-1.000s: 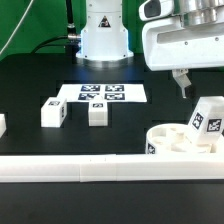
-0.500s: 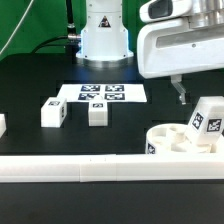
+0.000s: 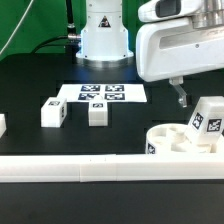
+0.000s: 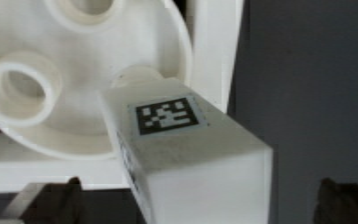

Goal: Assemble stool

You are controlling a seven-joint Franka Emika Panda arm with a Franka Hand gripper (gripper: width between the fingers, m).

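Observation:
The round white seat disc (image 3: 178, 140) lies at the exterior view's right, just behind the front rail. One leg block (image 3: 207, 119) with a square tag stands tilted in it. The wrist view shows that leg block (image 4: 190, 160) rising from a socket of the seat disc (image 4: 60, 70). My gripper (image 4: 202, 205) is open, with a dark finger on either side of the block and a gap at each. In the exterior view the gripper (image 3: 183, 95) hangs just above and behind the seat. Two more leg blocks (image 3: 53, 113) (image 3: 97, 113) lie apart on the black table.
The marker board (image 3: 103, 93) lies flat in front of the robot's white base (image 3: 104, 35). A long white rail (image 3: 90, 168) runs along the front edge. A small white piece (image 3: 2, 125) shows at the exterior view's far left.
The gripper turned in place above the seat and the standing leg block, staying at the same height. It stayed open, and the parts did not move.

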